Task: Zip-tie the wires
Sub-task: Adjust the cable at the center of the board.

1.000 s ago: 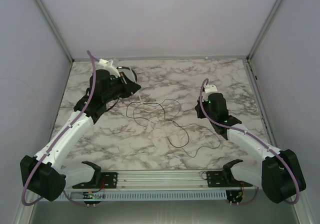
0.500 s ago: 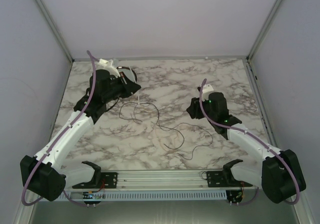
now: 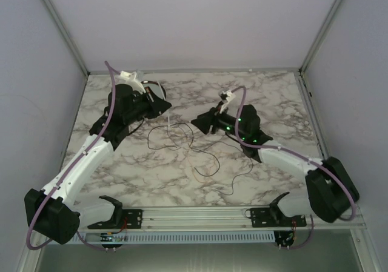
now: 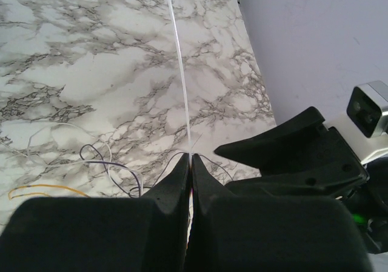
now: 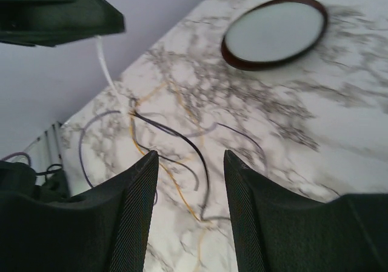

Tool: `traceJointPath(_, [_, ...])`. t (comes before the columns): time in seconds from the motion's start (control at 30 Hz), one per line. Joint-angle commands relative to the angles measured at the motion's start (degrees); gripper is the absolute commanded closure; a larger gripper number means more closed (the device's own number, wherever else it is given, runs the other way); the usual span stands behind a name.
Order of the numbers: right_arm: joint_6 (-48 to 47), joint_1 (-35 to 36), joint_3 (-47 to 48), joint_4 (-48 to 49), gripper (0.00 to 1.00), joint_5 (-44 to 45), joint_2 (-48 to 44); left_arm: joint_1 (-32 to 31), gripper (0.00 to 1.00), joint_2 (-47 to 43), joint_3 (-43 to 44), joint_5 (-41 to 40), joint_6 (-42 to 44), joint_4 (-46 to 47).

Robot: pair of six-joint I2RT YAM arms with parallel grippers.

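I'm pinching the springy zip tie (image 4: 180,66) partway along, left gripper (image 4: 190,162) jaws closed; right gripper (image 5: 190,158) hovering agape above limp wires (image 5: 177,136).

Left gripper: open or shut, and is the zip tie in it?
Shut on the zip tie. In the left wrist view the left gripper has its fingers together, the white strip emerging between them.
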Motion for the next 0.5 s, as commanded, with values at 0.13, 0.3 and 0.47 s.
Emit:
traceJointPath(0.13, [7.3,6.5,10.2,15.0,0.54,-2.0,10.8,0.3,1.0,-1.2,0.1,1.5,-0.5,2.2])
traceJointPath(0.3, [6.9,8.7,11.8,14.9,0.55,-4.7,13.0,0.3,1.0,-1.5,-0.2,1.2,-0.6,2.1])
traceJointPath(0.47, [7.3,9.9,12.0,15.0,0.58,-4.7,14.6,0.2,1.0,-1.5,-0.2,1.8,-1.0,2.6])
